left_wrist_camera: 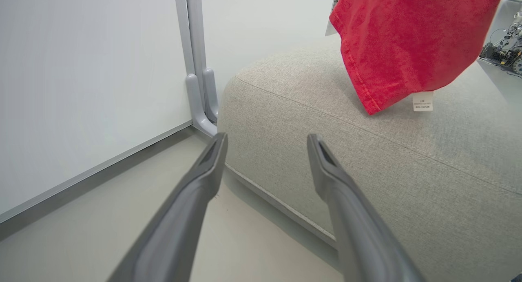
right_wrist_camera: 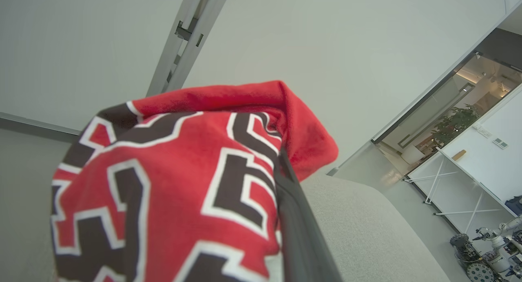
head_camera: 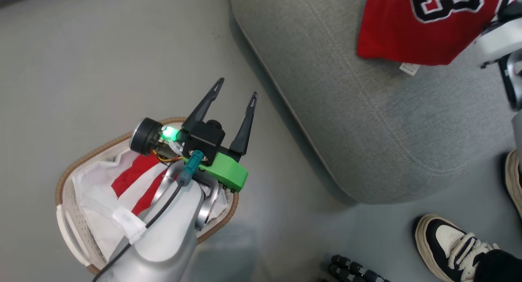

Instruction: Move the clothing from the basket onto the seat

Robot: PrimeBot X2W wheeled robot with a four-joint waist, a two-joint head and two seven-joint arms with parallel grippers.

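**Item one, the numbered jersey (head_camera: 424,25).** Red, with black-and-white numerals. It is hanging bunched from the right gripper (right_wrist_camera: 277,163), whose fingers are pinching shut on a fold of it. It is dangling over the seat (head_camera: 346,110). Its lower hem and care label are sitting low against the grey cushion, though I cannot tell whether the cloth is touching or just clearing it.

**Item two, the striped garment (head_camera: 130,178).** Red and white. It is lying crumpled in the basket (head_camera: 102,149) on the floor, partly tucked among the white liner sheet (head_camera: 98,208) and partly hidden behind the left forearm.

**Item three, the left gripper (head_camera: 237,87).** It is hovering above the basket's far rim, fingers spread wide, holding nothing and pointing toward the seat's near edge.

**Surroundings.** A person's shoe (head_camera: 452,245) is standing on the floor beside the seat's corner, well apart from the basket.

**Progress, as I am judging it.** Roughly halfway at best. The jersey is out of the basket and over the cushion but not yet let go, so releasing it onto the seat is what remains for it. The striped garment is waiting in the basket and needs the whole lift and carry. The liner sheet should be staying behind.
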